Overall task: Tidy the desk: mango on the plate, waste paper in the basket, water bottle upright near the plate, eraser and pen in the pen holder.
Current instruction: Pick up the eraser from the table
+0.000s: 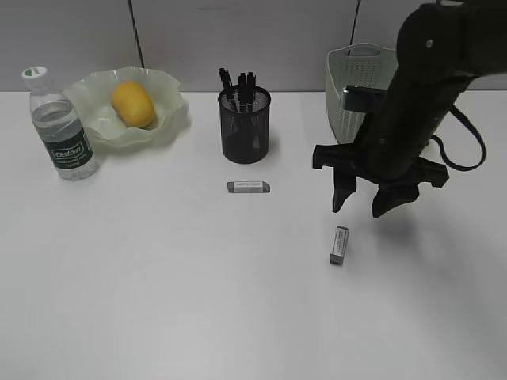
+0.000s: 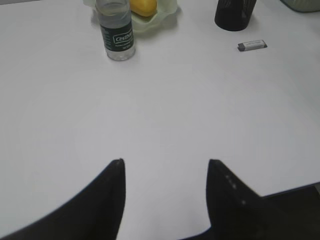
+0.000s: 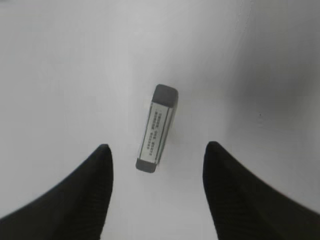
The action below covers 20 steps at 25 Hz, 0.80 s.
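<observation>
Right pincer (image 1: 362,207) hangs released above a small grey eraser on the broad white desk (image 1: 158,301)

Largest to smallest: the black right arm (image 1: 428,103) reaches down in front of the pale grey-green woven-look plastic basket (image 1: 352,87) at the back right; the pale green wavy-rimmed translucent plate (image 1: 170,111) at the back left holds the smooth yellow-orange mango (image 1: 133,104); the black wire-mesh pen holder (image 1: 245,127) stands mid-desk with dark pens (image 1: 238,81) in it; the clear water bottle with white cap and dark green label (image 1: 63,131) stands upright just beside the plate; one grey sleeved eraser (image 1: 249,187) lies in front of the pen holder, a second grey eraser (image 3: 157,127) lies below and between the right pincer's spread fingers (image 3: 75,195), untouched; the left pincer (image 2: 165,165) is also released, holding nothing
</observation>
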{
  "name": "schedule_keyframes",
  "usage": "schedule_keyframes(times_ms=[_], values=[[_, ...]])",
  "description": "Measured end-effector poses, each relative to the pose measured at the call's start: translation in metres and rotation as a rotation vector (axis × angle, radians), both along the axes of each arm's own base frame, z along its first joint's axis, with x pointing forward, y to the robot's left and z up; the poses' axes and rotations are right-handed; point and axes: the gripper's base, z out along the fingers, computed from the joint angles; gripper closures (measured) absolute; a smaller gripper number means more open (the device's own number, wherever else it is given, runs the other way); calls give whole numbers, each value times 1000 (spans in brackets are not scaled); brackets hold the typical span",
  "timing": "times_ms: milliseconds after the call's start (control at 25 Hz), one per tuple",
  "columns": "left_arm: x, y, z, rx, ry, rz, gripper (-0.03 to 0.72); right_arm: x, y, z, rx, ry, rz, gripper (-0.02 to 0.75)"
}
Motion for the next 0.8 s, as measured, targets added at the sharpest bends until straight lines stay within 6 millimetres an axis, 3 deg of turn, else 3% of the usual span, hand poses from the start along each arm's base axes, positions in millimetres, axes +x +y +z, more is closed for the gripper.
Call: schedule_keyframes(times_ms=[520,800], values=[[0,0,0,-1,0,-3,301,8,9,-50,-42,65,-115,284],[0,0,0,-1,0,-3,309,10,10,-63,-45,71,-123,316]])
